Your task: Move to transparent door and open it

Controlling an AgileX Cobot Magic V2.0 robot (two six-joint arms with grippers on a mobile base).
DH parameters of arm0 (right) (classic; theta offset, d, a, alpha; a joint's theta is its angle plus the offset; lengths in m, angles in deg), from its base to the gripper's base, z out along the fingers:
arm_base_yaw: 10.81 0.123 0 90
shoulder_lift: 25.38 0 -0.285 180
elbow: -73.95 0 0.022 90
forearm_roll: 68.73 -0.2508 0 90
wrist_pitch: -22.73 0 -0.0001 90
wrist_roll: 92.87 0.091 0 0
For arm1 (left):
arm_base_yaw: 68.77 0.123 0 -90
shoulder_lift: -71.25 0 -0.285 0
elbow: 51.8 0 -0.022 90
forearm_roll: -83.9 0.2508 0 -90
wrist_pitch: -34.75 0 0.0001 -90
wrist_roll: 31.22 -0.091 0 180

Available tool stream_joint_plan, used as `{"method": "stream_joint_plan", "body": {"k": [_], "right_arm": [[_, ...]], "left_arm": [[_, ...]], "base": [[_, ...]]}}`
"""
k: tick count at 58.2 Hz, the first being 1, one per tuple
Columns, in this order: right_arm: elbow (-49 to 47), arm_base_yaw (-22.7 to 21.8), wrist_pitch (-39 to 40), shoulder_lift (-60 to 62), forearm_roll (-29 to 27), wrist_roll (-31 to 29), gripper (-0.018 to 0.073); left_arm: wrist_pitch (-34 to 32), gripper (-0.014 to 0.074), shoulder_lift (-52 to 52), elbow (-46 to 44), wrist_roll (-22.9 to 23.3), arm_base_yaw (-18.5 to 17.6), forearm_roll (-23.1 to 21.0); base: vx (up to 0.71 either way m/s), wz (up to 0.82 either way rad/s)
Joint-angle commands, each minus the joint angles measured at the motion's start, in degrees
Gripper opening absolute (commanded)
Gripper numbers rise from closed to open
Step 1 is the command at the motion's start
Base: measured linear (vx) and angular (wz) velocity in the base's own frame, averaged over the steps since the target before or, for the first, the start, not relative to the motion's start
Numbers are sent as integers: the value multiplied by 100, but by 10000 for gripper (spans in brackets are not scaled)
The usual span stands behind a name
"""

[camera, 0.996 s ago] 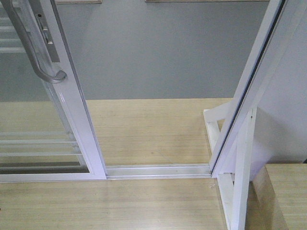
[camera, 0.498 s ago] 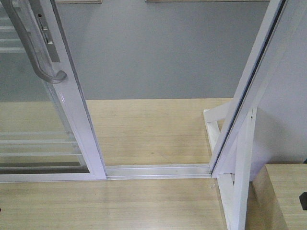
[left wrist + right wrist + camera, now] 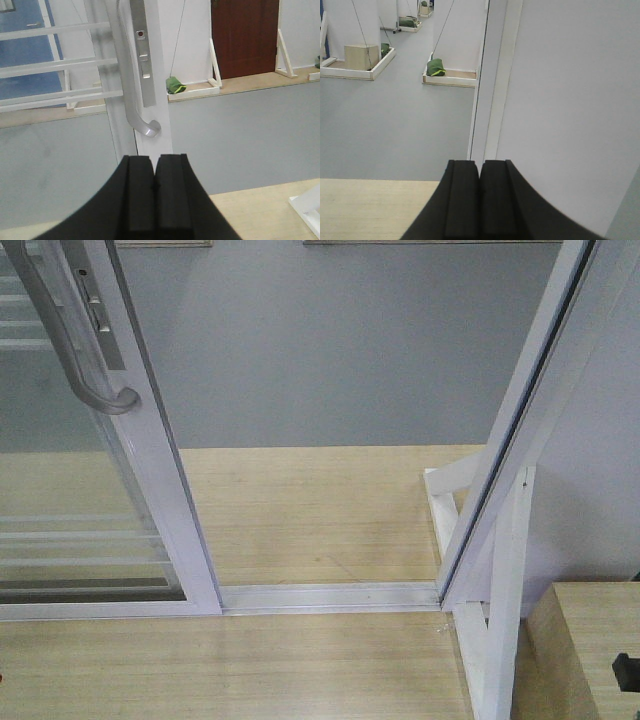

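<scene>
The transparent door (image 3: pixel 150 460) stands at the left of the front view, slid aside, with thin white bars across its glass. Its curved silver-grey handle (image 3: pixel 75 350) is on the edge stile; it also shows in the left wrist view (image 3: pixel 131 95). An open gap lies between the door's stile and the white jamb (image 3: pixel 520 440) at the right. My left gripper (image 3: pixel 155 165) is shut and empty, just below and short of the handle's lower end. My right gripper (image 3: pixel 480 170) is shut and empty, facing the jamb (image 3: pixel 492 80) and a white wall.
A metal floor track (image 3: pixel 330 597) crosses the gap. Grey floor (image 3: pixel 320 350) lies beyond the wood strip. A white brace frame (image 3: pixel 495 640) and a wooden block (image 3: pixel 590 640) stand at the right. A dark piece of my right arm (image 3: pixel 626 672) shows at the right edge. Green bags (image 3: pixel 435 67) lie far off.
The door has not moved. A dark part at the right edge of the front view, absent at first, has come in and shifted slightly lower and further in.
</scene>
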Motion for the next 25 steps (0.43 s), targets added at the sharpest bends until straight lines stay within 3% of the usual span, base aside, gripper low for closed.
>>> {"method": "stream_joint_plan", "body": {"k": [1, 25], "right_arm": [[82, -44, 453, 84, 1, -22, -8], [82, -44, 453, 84, 1, -22, -8]], "left_arm": [[-482, -6, -72, 156, 27, -23, -10], [-482, -6, -72, 156, 27, -23, -10]], "base": [[0, 0], [0, 0]]}}
